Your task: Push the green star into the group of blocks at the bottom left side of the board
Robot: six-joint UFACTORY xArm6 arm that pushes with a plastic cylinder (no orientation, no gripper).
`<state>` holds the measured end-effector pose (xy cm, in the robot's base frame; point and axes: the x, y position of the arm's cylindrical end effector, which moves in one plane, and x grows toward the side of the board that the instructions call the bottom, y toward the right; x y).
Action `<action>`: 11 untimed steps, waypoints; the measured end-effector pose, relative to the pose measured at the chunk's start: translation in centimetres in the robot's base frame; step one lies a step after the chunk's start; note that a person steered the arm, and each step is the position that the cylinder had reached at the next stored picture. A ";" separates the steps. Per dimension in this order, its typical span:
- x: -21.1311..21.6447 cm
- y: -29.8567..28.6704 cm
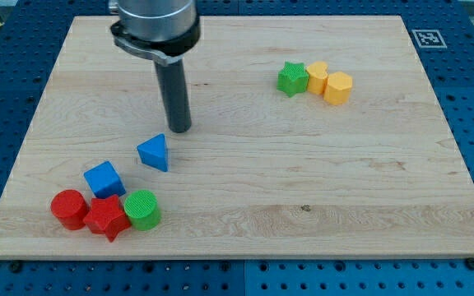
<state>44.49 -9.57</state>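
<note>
My tip (pixel 180 129), a gripperless rod, stands just behind and to the right of the blue triangular block (pixel 154 153); the green star-shaped block (pixel 292 79), upper right on the wooden table (pixel 303 205), wants pushing from its right side.

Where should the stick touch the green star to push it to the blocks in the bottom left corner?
My tip cannot grip, only push. Probably best against the green star on its upper-right side, though the yellow blocks touch it there, so I would first nudge it free.

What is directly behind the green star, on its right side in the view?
A yellow block touches the green star, then another yellow block. Their contact faces are hidden.
</note>
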 end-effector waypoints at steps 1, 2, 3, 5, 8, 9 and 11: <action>2.8 -0.9; 6.4 -0.8; 5.8 -0.9; -4.5 -0.1; -19.8 13.3; -19.3 20.7; -11.9 26.6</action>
<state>32.57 17.07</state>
